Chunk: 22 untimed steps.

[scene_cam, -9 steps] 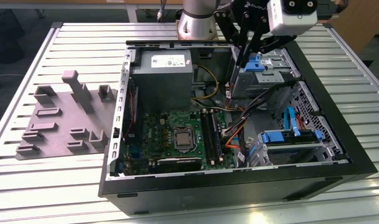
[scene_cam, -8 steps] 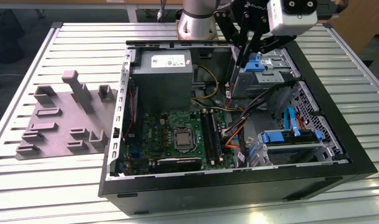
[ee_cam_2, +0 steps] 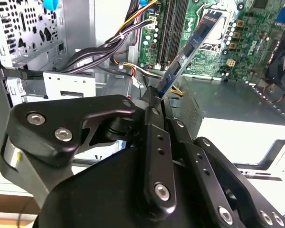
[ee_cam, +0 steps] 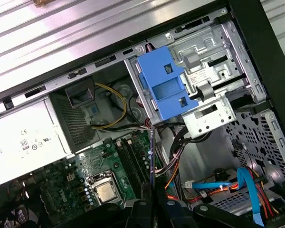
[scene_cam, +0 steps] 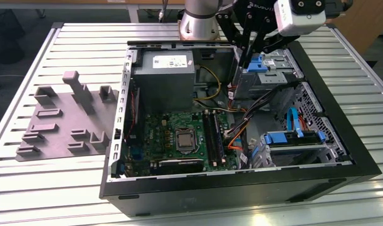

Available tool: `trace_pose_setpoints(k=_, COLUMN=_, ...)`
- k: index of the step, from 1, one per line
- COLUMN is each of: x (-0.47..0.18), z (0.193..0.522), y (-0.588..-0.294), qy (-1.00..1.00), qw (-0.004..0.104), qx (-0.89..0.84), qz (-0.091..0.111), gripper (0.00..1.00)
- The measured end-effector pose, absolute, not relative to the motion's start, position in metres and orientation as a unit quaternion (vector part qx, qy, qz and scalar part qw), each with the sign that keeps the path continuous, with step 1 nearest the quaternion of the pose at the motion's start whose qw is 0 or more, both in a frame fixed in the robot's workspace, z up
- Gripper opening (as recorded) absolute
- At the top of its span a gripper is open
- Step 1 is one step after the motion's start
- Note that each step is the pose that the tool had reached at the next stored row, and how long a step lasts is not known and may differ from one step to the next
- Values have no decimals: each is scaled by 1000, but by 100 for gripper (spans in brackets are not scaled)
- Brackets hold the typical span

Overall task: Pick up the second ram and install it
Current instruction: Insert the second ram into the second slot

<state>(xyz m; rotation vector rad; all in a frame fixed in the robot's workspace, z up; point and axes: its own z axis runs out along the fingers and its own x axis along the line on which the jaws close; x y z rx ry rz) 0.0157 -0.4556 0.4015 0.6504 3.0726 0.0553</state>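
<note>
Am holding second ram edge-on, gripper clamped on its end, hovering beside the blue-latched drive cage, away from the motherboard slots.

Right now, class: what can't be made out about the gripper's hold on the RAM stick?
- Exterior view: the second ram is mostly hidden behind the gripper.
- Second wrist view: the stick's held end vanishes between the fingers.
- First wrist view: edge-on, chips unseen.

A green motherboard is showing inside the black case, beside bright-blue drive clips and orange cables; the black gripper is gripping the blue, dark-chipped second ram
</note>
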Motion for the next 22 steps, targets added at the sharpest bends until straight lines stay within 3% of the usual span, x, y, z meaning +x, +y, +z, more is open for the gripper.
trace_pose_setpoints(k=22, x=16, z=401, y=-456, qy=983, qw=0, qx=181, qz=18, gripper=14)
